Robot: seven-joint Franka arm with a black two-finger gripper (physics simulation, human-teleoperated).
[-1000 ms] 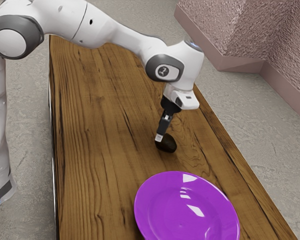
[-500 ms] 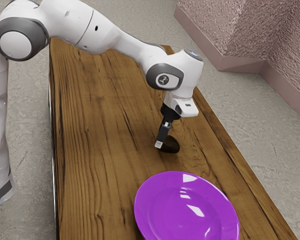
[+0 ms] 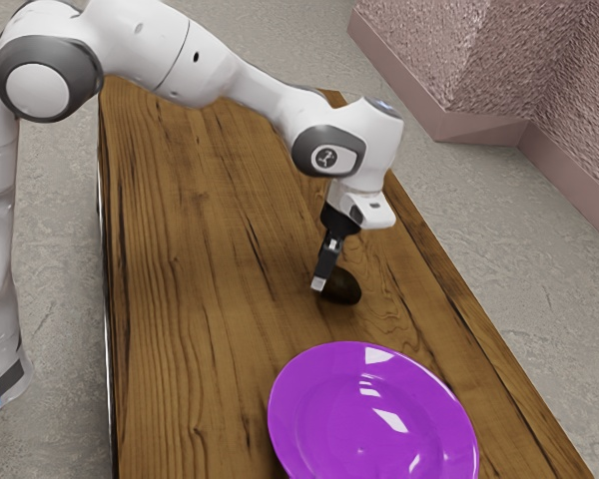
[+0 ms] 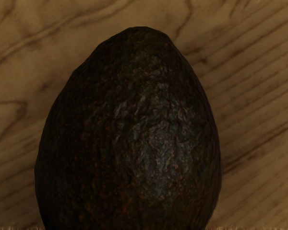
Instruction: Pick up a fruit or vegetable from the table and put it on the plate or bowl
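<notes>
Hand [image 3: 329, 284] at avocado [image 3: 345, 289] near plate [image 3: 371, 424], grip can't tell; off-centre squeeze could roll it off worktop [image 3: 200, 249].

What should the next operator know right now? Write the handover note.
Gripper: down at the avocado; these views do not confirm a grip.
Avocado: lying on the wooden table, apart from the purple plate.
Done: approach to the fruit.
Left: secure the grasp, lift, carry to the plate, release.
</notes>
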